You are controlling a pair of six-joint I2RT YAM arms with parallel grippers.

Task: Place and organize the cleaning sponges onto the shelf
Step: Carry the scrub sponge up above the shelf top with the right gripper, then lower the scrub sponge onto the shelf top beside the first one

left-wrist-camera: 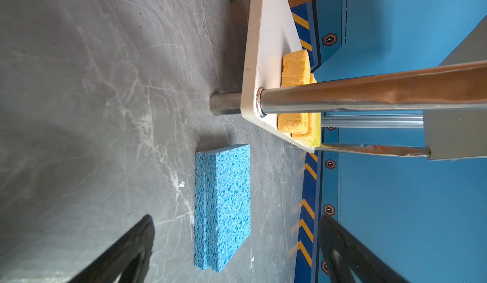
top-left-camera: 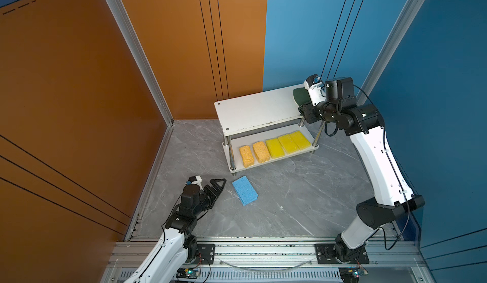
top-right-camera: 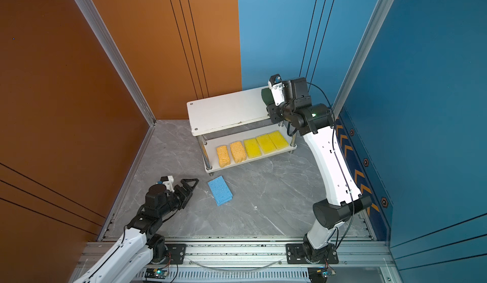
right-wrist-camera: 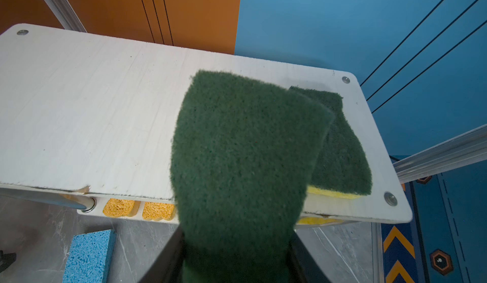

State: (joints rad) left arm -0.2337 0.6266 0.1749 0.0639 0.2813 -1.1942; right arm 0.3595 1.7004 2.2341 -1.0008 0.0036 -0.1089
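Below, shelf [top-left-camera: 253, 110] holds five sponges [top-left-camera: 274, 148]; right claw [right-wrist-camera: 237, 255] clamps green-topped sponge [right-wrist-camera: 245, 149], perhaps touching top; left claw [top-left-camera: 218, 184] wide.

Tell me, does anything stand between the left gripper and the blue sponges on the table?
Nothing visible does. The left gripper, jaws open, points at the blue sponges, and only bare grey table lies between them. The shelf stands farther off, behind the sponges, not in the path.
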